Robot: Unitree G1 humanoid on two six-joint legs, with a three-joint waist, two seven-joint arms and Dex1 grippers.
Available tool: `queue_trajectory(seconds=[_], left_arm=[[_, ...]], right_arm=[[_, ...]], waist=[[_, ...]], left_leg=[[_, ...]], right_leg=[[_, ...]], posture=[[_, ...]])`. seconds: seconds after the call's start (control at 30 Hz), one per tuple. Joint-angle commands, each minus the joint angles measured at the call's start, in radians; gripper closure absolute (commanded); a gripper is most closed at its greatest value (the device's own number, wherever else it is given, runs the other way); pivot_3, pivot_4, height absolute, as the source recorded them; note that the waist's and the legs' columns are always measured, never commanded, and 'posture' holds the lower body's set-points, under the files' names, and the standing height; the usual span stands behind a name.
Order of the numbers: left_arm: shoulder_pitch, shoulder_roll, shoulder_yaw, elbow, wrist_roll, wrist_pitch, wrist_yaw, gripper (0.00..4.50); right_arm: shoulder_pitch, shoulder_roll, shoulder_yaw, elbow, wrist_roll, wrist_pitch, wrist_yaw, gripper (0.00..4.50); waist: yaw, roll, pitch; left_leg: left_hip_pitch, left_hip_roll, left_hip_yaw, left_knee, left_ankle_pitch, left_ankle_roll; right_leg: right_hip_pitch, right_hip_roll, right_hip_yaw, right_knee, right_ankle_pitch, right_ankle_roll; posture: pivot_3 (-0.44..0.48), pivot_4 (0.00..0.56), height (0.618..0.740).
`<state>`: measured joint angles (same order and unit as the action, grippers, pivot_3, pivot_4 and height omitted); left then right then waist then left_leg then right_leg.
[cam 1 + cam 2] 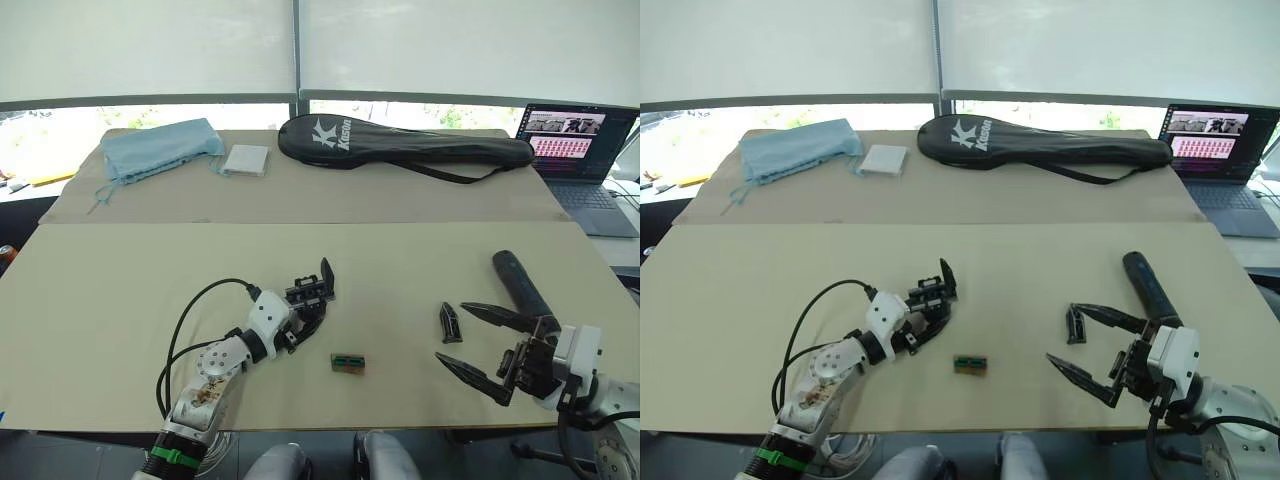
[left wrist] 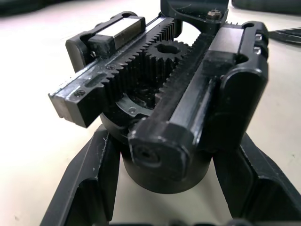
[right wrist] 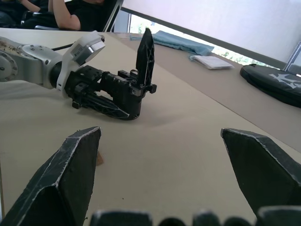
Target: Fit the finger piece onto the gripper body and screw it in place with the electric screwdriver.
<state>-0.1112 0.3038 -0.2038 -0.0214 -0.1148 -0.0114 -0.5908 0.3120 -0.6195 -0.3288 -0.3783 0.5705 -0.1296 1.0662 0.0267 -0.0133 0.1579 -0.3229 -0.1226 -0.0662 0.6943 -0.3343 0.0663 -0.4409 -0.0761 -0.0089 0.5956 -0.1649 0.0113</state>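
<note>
The gripper body (image 1: 312,293) is a black block with a toothed rack, and its one pointed finger sticks upward. It rests on the table left of centre, with my left gripper (image 1: 300,318) shut around its round base (image 2: 164,169). The finger piece (image 1: 450,322), a small black wedge, lies on the table to the right. My right gripper (image 1: 455,338) stands open with its fingertips well above the table, not touching the wedge. The electric screwdriver (image 1: 520,284), a thick black cylinder, lies just behind my right gripper.
A small green-and-brown block (image 1: 347,362) lies near the front edge between the arms. At the back are a black racket bag (image 1: 400,140), a blue cloth (image 1: 160,150), a white pad (image 1: 246,160) and a laptop (image 1: 580,140). A seated person (image 3: 70,14) is beyond the table.
</note>
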Motion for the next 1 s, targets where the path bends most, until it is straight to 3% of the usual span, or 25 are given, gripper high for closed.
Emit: queue_trajectory(seconds=[0.03, 0.33, 0.87, 1.0], left_arm=[[-0.001, -0.032, -0.030, -0.009, 0.028, -0.067, 0.011, 2.16], [0.010, -0.075, -0.034, 0.052, 0.030, -0.015, 0.012, 2.16], [0.007, -0.034, -0.019, 0.045, 0.014, 0.108, -0.031, 2.16], [0.015, -0.024, -0.006, 0.048, 0.001, 0.103, -0.042, 0.27]], right_arm=[[0.010, -0.005, -0.024, -0.041, 0.008, -0.014, -0.006, 0.00], [0.000, -0.014, -0.008, -0.073, 0.010, 0.005, -0.022, 0.00], [-0.020, -0.030, 0.002, -0.066, 0.015, 0.018, -0.014, 0.00], [-0.028, -0.030, 0.001, -0.062, 0.012, 0.020, -0.017, 0.00]], waist=[[0.003, 0.000, 0.000], [0.021, 0.006, -0.003], [0.014, 0.014, -0.009], [0.013, 0.014, -0.009]], left_leg=[[0.000, 0.000, 0.000, 0.000, 0.000, 0.000], [0.001, -0.001, 0.000, 0.001, 0.000, 0.001], [0.002, 0.000, 0.000, 0.000, 0.000, 0.002], [0.002, 0.000, 0.000, 0.000, 0.000, 0.002]], right_leg=[[0.000, 0.000, 0.000, 0.000, 0.000, 0.000], [0.002, -0.001, 0.000, 0.000, 0.000, 0.001], [0.003, -0.001, 0.000, 0.000, -0.001, 0.001], [0.003, -0.001, 0.001, 0.000, -0.001, 0.001]], posture=[[0.000, 0.150, 0.740], [0.000, 0.150, 0.740], [0.000, 0.150, 0.740], [0.000, 0.150, 0.740]])
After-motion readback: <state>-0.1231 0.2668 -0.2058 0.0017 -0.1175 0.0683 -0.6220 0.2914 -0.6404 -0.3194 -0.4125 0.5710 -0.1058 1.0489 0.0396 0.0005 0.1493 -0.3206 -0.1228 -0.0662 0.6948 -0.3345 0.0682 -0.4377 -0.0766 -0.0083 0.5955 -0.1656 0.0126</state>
